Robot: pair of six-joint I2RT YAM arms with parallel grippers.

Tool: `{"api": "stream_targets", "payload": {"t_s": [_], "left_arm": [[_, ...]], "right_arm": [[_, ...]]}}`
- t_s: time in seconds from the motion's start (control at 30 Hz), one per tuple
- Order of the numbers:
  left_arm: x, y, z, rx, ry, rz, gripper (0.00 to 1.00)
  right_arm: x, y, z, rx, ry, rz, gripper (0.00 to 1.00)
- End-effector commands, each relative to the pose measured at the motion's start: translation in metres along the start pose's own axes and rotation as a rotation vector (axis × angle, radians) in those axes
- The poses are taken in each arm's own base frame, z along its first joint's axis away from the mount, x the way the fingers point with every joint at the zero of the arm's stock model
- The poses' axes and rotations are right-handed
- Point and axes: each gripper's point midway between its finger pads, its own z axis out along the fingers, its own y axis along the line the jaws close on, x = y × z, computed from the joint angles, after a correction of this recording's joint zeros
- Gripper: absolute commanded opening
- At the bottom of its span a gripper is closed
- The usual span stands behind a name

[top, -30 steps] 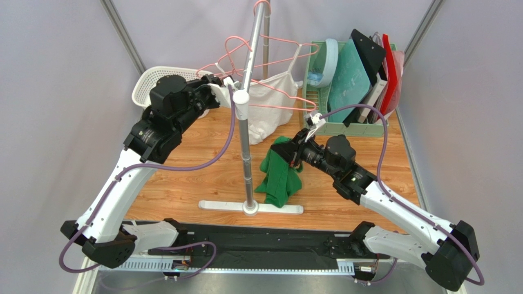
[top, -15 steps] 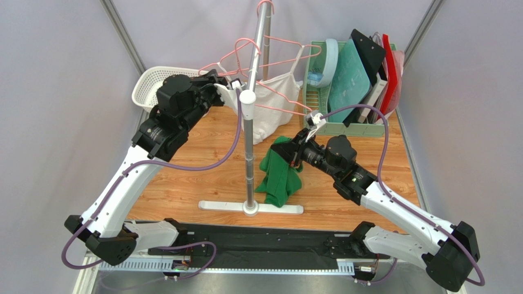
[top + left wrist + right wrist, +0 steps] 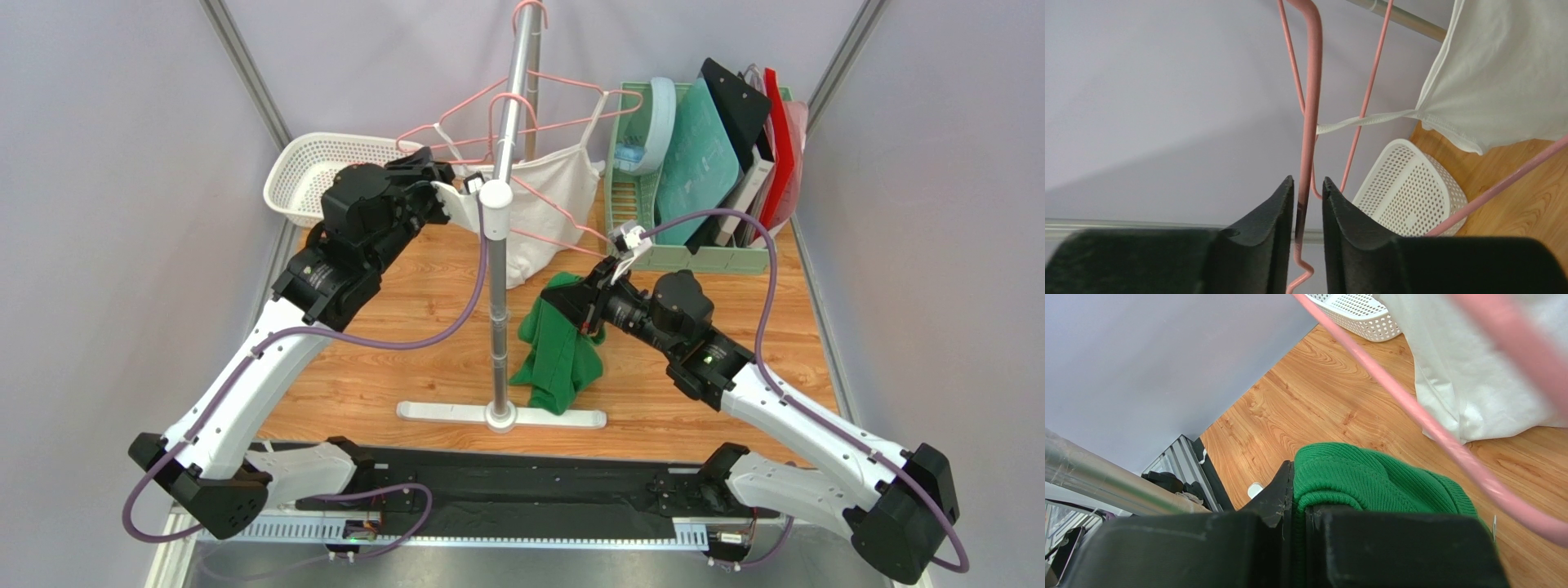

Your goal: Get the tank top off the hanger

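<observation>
L gripper (image 3: 1308,184) on pink hanger (image 3: 1313,92), R gripper (image 3: 1298,496) on green knit (image 3: 1376,478).
L jaws narrow, opening around hanger wire; R jaws clamped on knit fold. White tank top (image 3: 1499,79) hangs on hanger by rack pole (image 3: 497,306), 1 strap taut.

2 white-black arms (image 3: 233,395), purple cables (image 3: 711,213)

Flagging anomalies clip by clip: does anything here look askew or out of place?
Yes. The white tank top hangs lopsided, one strap pulled taut sideways, beside the pink hanger between the left gripper's parted fingers. Also odd: the right gripper is shut on a green knit garment, not the tank top.
</observation>
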Motion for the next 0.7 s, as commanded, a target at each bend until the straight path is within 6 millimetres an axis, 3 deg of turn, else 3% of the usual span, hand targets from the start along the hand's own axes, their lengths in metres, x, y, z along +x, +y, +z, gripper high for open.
{"api": "stream_targets", "payload": {"t_s": [0.0, 0.17, 0.2, 0.27, 0.3, 0.47, 0.5, 0.53, 0.6, 0.63, 0.67], "left_arm": [[0.008, 0.003, -0.008, -0.031, 0.011, -0.044, 0.37], [0.014, 0.012, -0.022, -0.077, 0.015, -0.131, 0.45], [0.015, 0.012, -0.025, -0.083, 0.014, -0.167, 0.56], [0.014, 0.019, -0.038, -0.121, -0.001, -0.220, 0.64], [0.017, 0.017, -0.042, -0.126, 0.002, -0.244, 0.81], [0.017, 0.028, -0.088, -0.234, -0.053, -0.528, 0.87], [0.017, 0.020, -0.091, -0.222, -0.060, -0.574, 0.88], [0.014, 0.022, -0.106, -0.233, -0.092, -0.613, 0.89], [0.013, 0.000, -0.113, -0.190, -0.109, -0.756, 0.89], [0.012, -0.002, -0.128, -0.197, -0.137, -0.813, 0.89], [0.015, -0.028, -0.126, -0.147, -0.125, -0.909, 0.88]], "right_arm": [[-0.029, 0.014, -0.004, -0.045, -0.097, -0.015, 0.00], [-0.029, 0.014, -0.003, -0.039, -0.093, -0.002, 0.00], [-0.028, 0.013, -0.003, -0.035, -0.089, 0.000, 0.00], [-0.026, 0.012, -0.002, -0.030, -0.085, 0.009, 0.00], [-0.026, 0.011, -0.002, -0.028, -0.085, 0.013, 0.00], [-0.025, 0.010, 0.002, -0.019, -0.072, 0.039, 0.00], [-0.024, 0.010, 0.003, -0.018, -0.070, 0.042, 0.00], [-0.023, 0.010, 0.004, -0.019, -0.064, 0.048, 0.00], [-0.024, 0.010, 0.007, -0.014, -0.057, 0.072, 0.00], [-0.026, 0.012, 0.007, -0.017, -0.060, 0.081, 0.00], [-0.027, 0.013, 0.008, -0.017, -0.062, 0.102, 0.00]]}}
